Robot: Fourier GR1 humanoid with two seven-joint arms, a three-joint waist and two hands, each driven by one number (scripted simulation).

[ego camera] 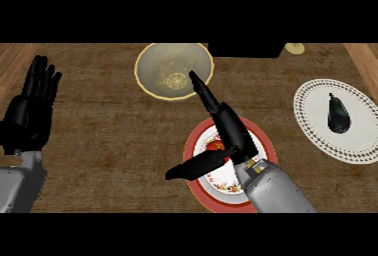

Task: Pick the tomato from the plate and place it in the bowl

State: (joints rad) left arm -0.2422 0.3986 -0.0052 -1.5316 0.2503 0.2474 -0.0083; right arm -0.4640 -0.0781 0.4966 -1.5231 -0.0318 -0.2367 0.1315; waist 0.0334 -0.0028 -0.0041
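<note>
Tomato [215, 145] lay on the red-rimmed plate [198, 193], at about eleven o'clock from the plate's middle, small, round and red, partly covered by the right hand [235, 134]. That hand hung over the plate, spread wide: its fingers ran straight out toward eleven o'clock, their tips over the edge of the bowl [156, 60], and the thumb splayed off toward eight o'clock. It held nothing, and the tomato sat in the gap between thumb and fingers. Whether the palm touched the fruit could not be told.

As a judgement, the tomato would be light, smooth-skinned and apt to roll on the glazed plate, and soft enough to bruise. The best hold looked to be across its widest part, thumb on one side and fingers on the other, closing from above.

The bowl stood at about eleven o'clock from the plate, near but apart. The left hand [29, 107] rested open at nine o'clock, fingers up. A white plate [316, 102] at two o'clock carried a dark vegetable [338, 114].
</note>
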